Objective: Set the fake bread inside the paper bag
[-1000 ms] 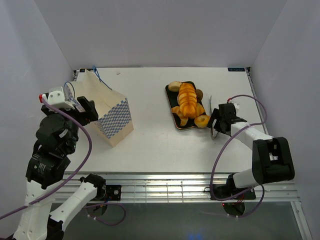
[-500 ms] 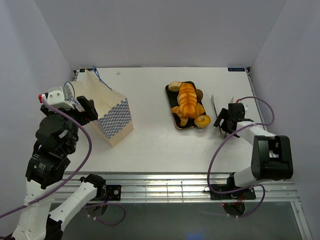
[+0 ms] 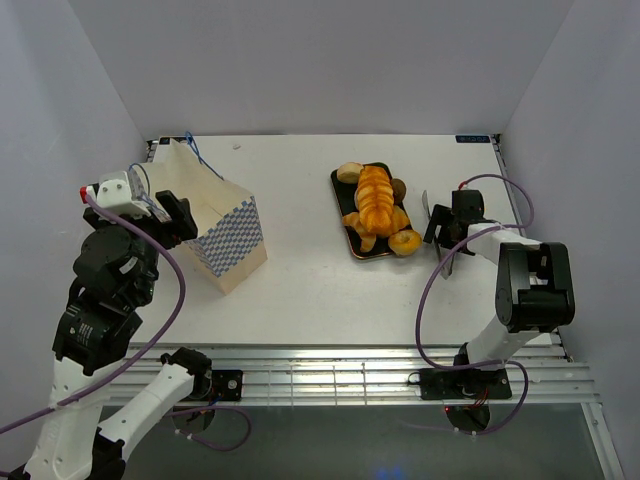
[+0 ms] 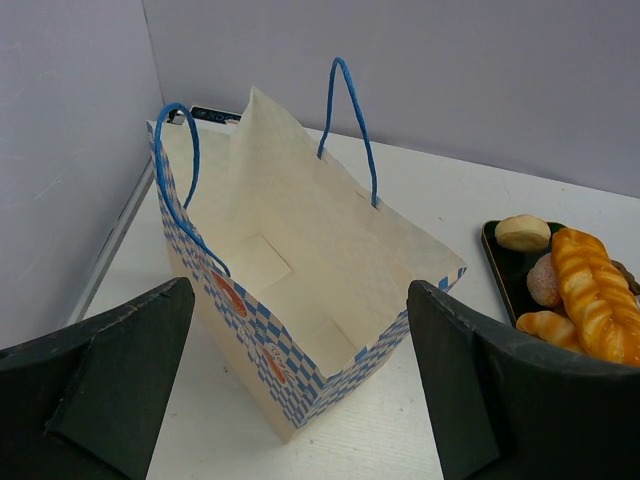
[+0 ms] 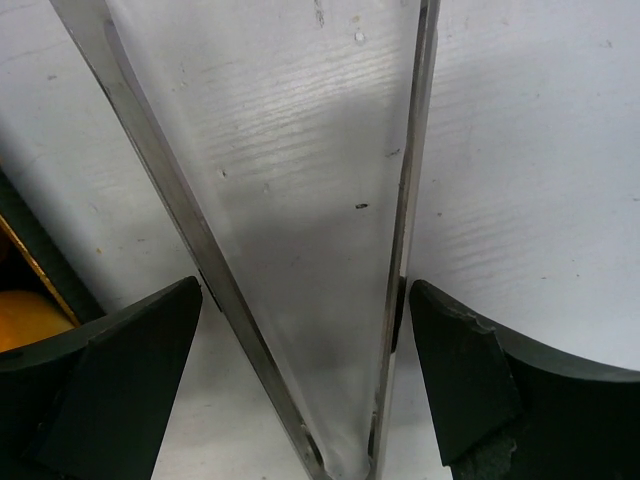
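Since the right arm (image 3: 535, 290) shifted over the last second: the black two-finger right gripper (image 5: 305, 295), then beside the near-right corner of the dark rectangular tray (image 3: 346, 205), moved slightly, mostly toward the far edge. It now sits slightly nearer the far edge, over the silver metal tongs (image 5: 150, 165) lying on their side on the white tabletop (image 3: 320, 270), between tray and right edge.
fake bread (image 3: 375, 205): glossy golden-orange toy pieces, a long ridged loaf ringed by buns, all on the tray right of centre toward the far edge, unmoved over that second.
paper bag (image 4: 240, 340): cream paper, blue-and-white checkered upper band, blue string handles. It stands by the left edge toward the far-left corner, mouth open, nothing visible inside, also unmoved.
meaning for the task: no piece has been transferred. The shift looks like lining up on the tongs as a tool, not a reach for bread.
right gripper: fingers spread wide, one outside each blade near the closed end of the V, whose open end points at the far edge. Whether the pads touch metal cannot be told.
right arm: folded tightly along the right edge, wrist pitched down at the tabletop.
left arm (image 3: 105, 290): raised by the left edge, posture unchanged. The black left gripper (image 4: 300, 290) tilts toward the bag's mouth, fingers apart, holding nothing.
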`<state>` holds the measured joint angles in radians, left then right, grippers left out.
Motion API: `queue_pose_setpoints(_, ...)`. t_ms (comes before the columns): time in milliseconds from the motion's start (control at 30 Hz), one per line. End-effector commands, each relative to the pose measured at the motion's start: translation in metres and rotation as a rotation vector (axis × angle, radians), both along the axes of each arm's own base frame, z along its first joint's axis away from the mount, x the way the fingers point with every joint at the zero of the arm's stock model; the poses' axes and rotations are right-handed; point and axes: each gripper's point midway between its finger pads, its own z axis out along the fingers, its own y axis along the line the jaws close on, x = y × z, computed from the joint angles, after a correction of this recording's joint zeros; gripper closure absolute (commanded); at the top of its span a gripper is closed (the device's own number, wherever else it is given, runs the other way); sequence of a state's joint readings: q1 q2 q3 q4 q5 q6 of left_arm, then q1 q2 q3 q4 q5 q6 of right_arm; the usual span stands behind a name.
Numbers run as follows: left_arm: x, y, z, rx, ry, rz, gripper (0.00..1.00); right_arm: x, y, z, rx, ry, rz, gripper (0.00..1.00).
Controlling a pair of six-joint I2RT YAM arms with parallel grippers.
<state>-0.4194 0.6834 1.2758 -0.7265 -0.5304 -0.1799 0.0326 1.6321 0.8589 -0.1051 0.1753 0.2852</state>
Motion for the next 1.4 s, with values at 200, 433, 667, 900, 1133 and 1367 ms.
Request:
queue_pose_setpoints(200, -0.003, -0.001, -0.003, 0.012, 0.007, -0.015, 0.02, 0.005, -0.009, 0.002, -0.038, -0.002, 0.042, 0.0)
queue_pose_setpoints(433, -0.001, -0.005, -0.005, 0.009, 0.022, -0.03, 0.02, 0.011, -0.004, -0.001, -0.014, 0.006, 0.063, 0.25)
queue_pose_setpoints(667, 0.0, -0.006, -0.008, 0.006, 0.035, -0.029, 0.02, 0.016, 0.004, 0.014, 0.02, -0.035, 0.091, 0.39)
queue_pose_setpoints(900, -0.004, -0.005, -0.004, -0.005, 0.035, -0.031, 0.02, 0.017, 0.005, 0.062, 0.023, -0.107, 0.094, 0.39)
queue_pose_setpoints(1133, -0.009, -0.001, -0.005, -0.017, 0.031, -0.019, 0.02, 0.011, 0.009, 0.116, 0.027, -0.216, 0.126, 0.39)
queue_pose_setpoints(1367, -0.005, -0.002, -0.021, -0.011, 0.055, -0.011, 0.02, 0.0, 0.019, 0.15, 0.071, -0.295, 0.15, 0.39)
